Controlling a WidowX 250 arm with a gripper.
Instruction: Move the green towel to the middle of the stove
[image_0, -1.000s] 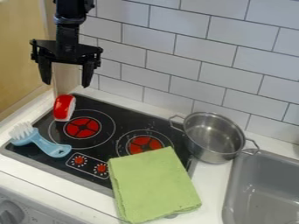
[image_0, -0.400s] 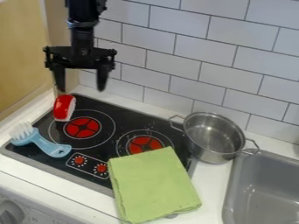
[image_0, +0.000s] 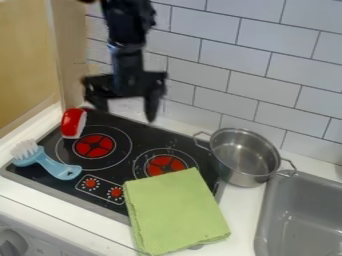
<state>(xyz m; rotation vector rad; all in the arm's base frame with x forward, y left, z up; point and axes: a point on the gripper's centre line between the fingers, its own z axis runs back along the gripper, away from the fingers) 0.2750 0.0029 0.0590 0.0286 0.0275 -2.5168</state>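
Green, at lower centre of the frame: find the towel (image_0: 175, 211) there, overlapping stove (image_0: 139, 142) and counter (image_0: 242, 212). With gripper (image_0: 126, 114) spread and empty at upper left, seems at the approach; next, must descend, pinch cloth, shift it mid-stove.

Fixed camera is looking down at a slant onto the flat black rectangular stovetop (image_0: 143, 141), facing the white rectangular wall tiles (image_0: 257, 93), sitting close; grey rectangular sink (image_0: 300, 215) is running out of view lower right.
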